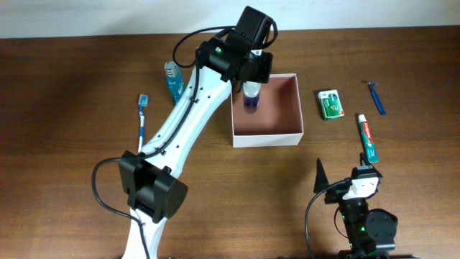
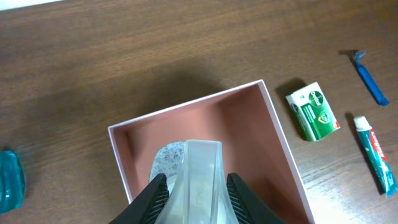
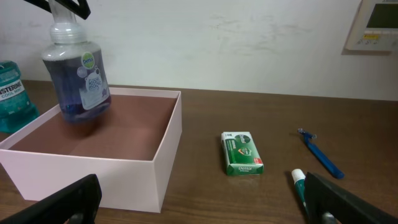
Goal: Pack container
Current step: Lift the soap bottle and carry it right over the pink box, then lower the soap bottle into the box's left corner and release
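Left gripper (image 2: pixel 196 186) fingers pinch a blue soap bottle (image 3: pixel 78 81) by its top, directly over the container (image 1: pixel 266 138) floor. Right gripper (image 3: pixel 202 199) fingers are spread, well apart from the container.

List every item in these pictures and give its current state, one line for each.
container, topless, floor bare
soap bottle, gripped at its top, hanging slightly tilted over the container
left tool, shut on the soap bottle
right tool, open, empty
mouthwash bottle, upright on the table
toothbrush, lying flat
green packet, lying flat
toothpaste tube, lying flat, capped
razor, lying flat
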Robot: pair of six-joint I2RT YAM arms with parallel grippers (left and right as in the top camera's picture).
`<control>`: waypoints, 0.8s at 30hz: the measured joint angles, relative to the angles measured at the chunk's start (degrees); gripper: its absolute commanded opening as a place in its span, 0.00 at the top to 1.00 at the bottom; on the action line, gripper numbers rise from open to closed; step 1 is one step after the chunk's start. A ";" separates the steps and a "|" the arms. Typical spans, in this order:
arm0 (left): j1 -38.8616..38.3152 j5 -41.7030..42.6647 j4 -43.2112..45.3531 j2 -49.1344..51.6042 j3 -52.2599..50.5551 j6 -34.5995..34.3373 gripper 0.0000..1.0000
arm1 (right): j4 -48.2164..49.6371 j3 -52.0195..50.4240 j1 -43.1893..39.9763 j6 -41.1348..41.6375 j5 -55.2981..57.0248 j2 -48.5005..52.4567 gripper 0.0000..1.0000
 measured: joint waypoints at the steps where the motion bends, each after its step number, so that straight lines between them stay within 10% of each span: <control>1: 0.00 -0.24 0.07 0.02 0.00 0.00 0.85 | 0.00 0.00 0.00 0.04 0.00 0.00 0.01; 24: 0.00 -3.80 0.50 4.72 0.00 0.00 0.86 | 0.00 0.00 0.00 0.00 0.00 0.00 0.01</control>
